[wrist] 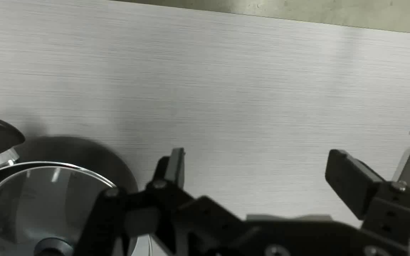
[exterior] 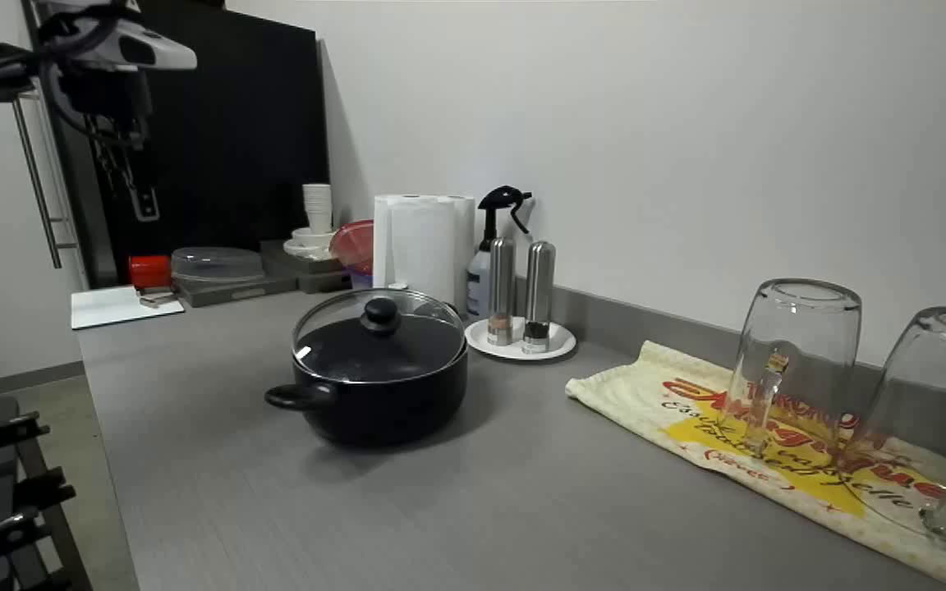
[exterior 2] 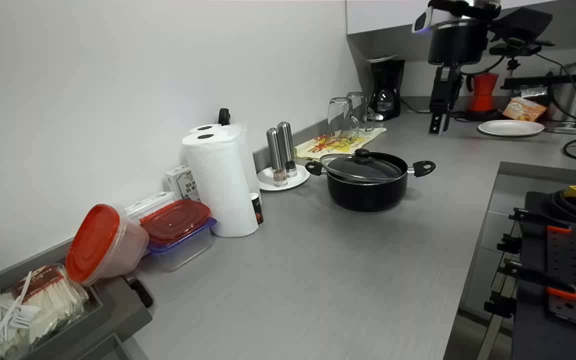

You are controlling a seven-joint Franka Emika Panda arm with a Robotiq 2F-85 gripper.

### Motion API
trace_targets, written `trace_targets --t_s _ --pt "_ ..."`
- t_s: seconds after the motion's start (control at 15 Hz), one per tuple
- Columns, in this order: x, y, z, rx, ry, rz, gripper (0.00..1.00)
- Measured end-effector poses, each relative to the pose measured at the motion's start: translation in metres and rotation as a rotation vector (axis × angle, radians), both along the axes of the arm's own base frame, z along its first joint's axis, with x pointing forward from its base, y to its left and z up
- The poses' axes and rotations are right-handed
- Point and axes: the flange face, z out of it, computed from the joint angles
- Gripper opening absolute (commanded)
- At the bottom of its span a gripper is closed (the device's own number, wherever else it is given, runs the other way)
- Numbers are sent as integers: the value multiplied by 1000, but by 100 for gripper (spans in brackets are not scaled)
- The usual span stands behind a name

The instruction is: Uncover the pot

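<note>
Fingers (wrist: pixel 175 169) spread wide, a robot's gripper (wrist: pixel 256 161) hangs in the air above a gray counter (exterior: pixel 522 509). The wrist view lays bare the gap between the fingers, which is hard to judge from the exterior views. Lower than the gripper and off to one side, well apart from it in both exterior views, the black pot (exterior 2: pixel 368 195) stands on the counter with its glass lid (exterior: pixel 350 353) on, knob (exterior: pixel 381 315) up. In the wrist view the pot fills the lower left, partly behind a finger, and a dark crescent between rim and glass shows the lid sitting off-center. Both side handles (exterior 2: pixel 422 168) appear in an exterior view, against a single one from the wrist. An exterior view alone takes in the coffee maker (exterior 2: pixel 387 87), red moka pot (exterior 2: pixel 483 94) and white plate (exterior 2: pixel 511 128) on the counter beyond the gripper. A stack of white cups (exterior: pixel 318 203) and a clear plastic dome (exterior: pixel 217 263), below the gripper and to its right, likewise show in an exterior view alone. Across the pot from the gripper, two metal grinders (exterior: pixel 502 283) stand on a small white dish (exterior: pixel 563 341) in both exterior views.
</note>
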Motion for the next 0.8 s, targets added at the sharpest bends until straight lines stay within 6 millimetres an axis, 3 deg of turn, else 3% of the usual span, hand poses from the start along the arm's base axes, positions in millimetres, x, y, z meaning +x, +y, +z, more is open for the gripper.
trace_targets --t_s 0.67,0.8 --pt "1 -1 0 -2 -2 -1 100" --pt "9 -5 2 -6 -24 -16 100"
